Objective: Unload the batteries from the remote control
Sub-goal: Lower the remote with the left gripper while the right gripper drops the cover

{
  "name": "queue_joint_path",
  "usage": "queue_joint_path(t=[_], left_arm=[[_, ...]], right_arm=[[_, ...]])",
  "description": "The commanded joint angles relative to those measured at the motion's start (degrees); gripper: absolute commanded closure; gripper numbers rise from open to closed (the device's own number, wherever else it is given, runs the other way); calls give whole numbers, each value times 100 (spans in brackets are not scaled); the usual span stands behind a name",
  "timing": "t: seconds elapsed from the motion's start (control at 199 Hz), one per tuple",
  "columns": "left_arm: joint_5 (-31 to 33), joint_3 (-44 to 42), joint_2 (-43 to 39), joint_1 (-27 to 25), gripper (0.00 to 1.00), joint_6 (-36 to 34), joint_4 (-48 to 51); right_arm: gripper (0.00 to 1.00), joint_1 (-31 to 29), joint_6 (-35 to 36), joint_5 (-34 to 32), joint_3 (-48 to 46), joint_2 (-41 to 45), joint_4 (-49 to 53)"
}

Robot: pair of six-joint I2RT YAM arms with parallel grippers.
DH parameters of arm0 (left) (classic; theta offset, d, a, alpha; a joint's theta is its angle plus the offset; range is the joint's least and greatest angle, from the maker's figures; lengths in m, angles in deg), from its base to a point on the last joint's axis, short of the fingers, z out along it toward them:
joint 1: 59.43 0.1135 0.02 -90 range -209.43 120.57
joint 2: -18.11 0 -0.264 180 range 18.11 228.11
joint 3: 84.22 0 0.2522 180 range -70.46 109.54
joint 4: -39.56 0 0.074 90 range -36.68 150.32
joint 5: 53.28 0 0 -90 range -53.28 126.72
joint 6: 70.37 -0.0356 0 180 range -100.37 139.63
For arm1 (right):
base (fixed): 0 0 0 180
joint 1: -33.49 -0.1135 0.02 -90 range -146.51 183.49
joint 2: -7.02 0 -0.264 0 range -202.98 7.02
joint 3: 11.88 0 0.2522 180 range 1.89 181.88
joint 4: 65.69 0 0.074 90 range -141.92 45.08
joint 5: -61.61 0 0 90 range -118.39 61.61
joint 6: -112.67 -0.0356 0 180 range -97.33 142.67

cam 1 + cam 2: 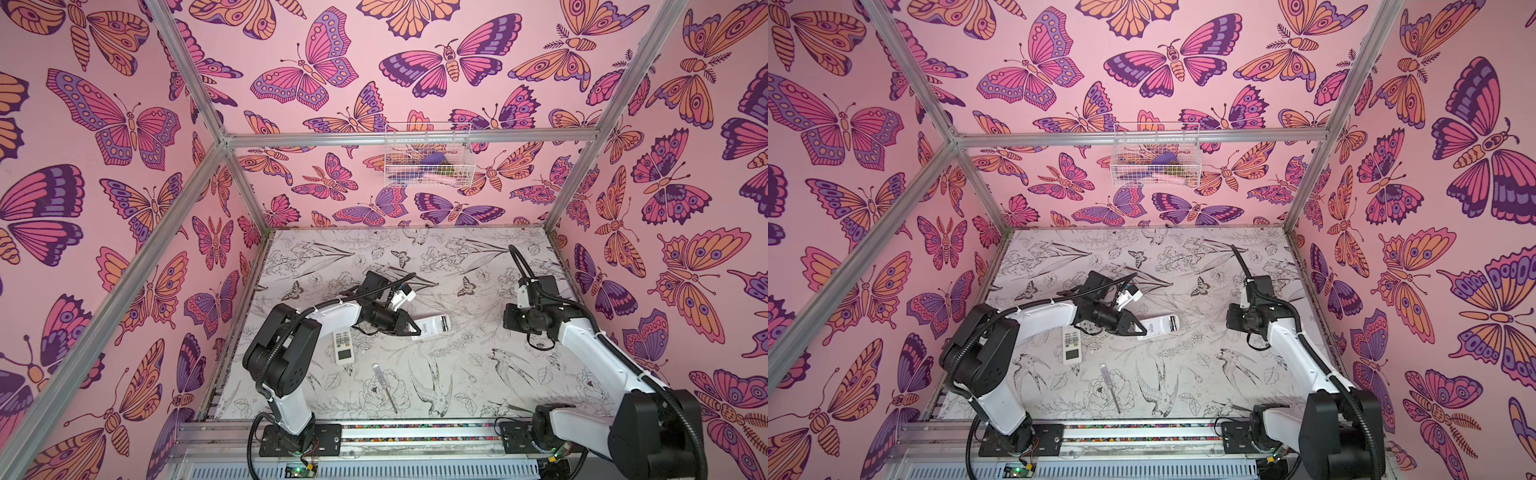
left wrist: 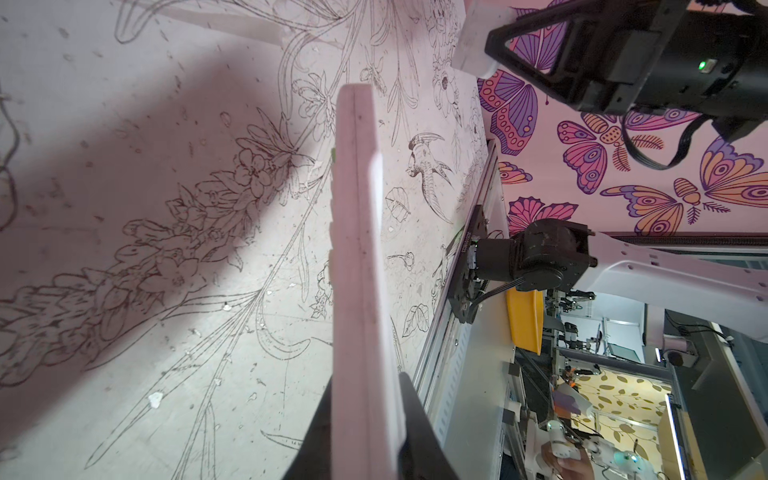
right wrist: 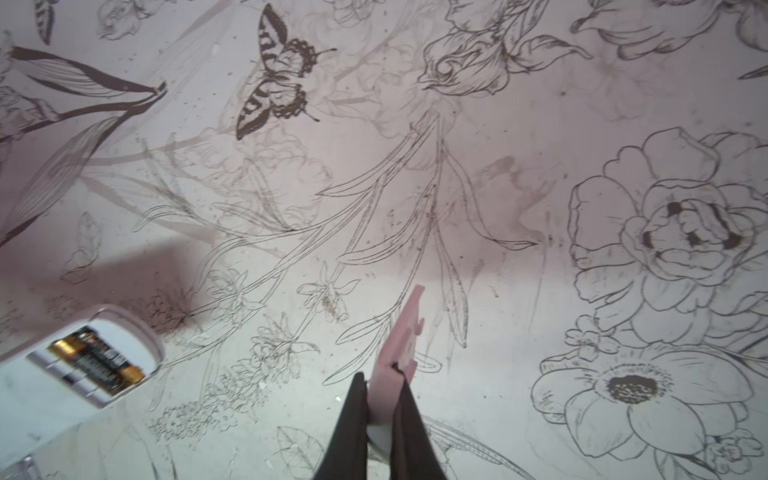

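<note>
left gripper (image 1: 411, 327): extended, clamps remote (image 1: 434, 325) | right gripper (image 3: 380, 384): above table, pinches cover (image 3: 405, 328)

This is a robotics lab. It holds a test cell boxed in by aluminium frame struts (image 1: 409, 136) and butterfly-printed wall panels (image 1: 124, 124), with a flower-printed tabletop (image 1: 478, 374) just behind a slotted metal mounting rail (image 1: 415, 436). The left arm (image 1: 291, 399) and the right arm (image 1: 598, 353) are bolted to that rail. A wire basket (image 1: 428, 156) hangs on the wall facing the rail. Beyond the rail, the left wrist view shows more lab floor, with a yellow bin (image 2: 525, 324) and another cell's leaf-patterned table (image 2: 623, 399).
</note>
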Motion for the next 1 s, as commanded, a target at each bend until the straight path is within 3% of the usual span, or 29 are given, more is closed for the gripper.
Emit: queue_joint_path(t=[0.0,0.231,0.516,0.998], left_arm=[[-281,116,187,-36,98,16,134],[-202,205,380,-44,97,-35,311],[5,140,429,-46,94,-78,404],[431,215,557,-2,77,-23,609]], right_arm=[[96,184,188,-223,242,-326,239],[94,296,219,-220,346,-973,308],[91,298,263,-128,344,-1147,298],[85,298,280,40,441,-1379,353]])
